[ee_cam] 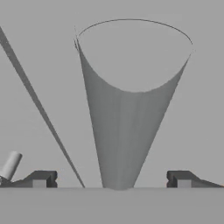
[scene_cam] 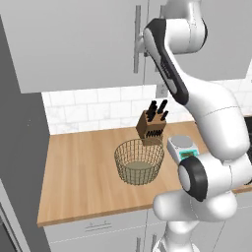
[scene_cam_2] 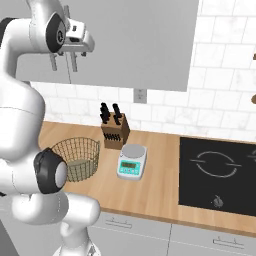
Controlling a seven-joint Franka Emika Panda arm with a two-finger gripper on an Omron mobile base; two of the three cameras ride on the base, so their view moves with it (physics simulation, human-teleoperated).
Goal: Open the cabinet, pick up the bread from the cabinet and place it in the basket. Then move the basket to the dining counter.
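Cabinet point(scene_cam: 74, 44) doors are shut, and the hand point(ee_cam: 111, 179) sits right at a bar handle point(ee_cam: 127, 109), jaws spread wide either side, gripping nothing. Best to centre the bar, close firmly, then pull along the door's arc. The basket point(scene_cam: 139, 161) waits empty on the surface point(scene_cam: 78, 172). Bread is hidden behind the doors.

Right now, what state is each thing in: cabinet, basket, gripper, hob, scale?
Cabinet: both doors shut.
Handle: between the open fingers, not clamped.
Gripper: open, up at the cabinet door.
Basket: upright on the counter, empty.
Knife block: upright, knives in.
Scale: flat on the counter, nothing on it.
Hob: bare, no pan.
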